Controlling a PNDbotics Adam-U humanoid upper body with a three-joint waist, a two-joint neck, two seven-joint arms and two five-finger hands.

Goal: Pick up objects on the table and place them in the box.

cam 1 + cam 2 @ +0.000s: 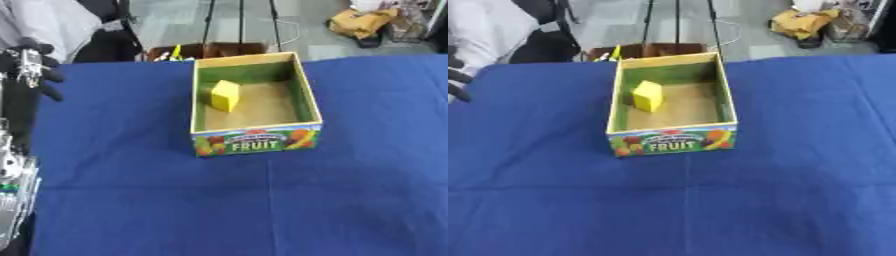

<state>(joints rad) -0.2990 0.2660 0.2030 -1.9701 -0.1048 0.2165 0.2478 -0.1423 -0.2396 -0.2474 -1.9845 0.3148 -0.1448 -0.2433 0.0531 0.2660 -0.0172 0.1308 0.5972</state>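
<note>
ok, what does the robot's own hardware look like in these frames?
Only the left side shows. The left hand is black with a silver metal section at the palm and dark fingers. Along the left edge, the left arm is silver-grey machined metal with dark parts. No right arm visible.

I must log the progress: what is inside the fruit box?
Inside the fruit box one yellow block stands near its left wall. The near wall hides a strip of the floor.
</note>
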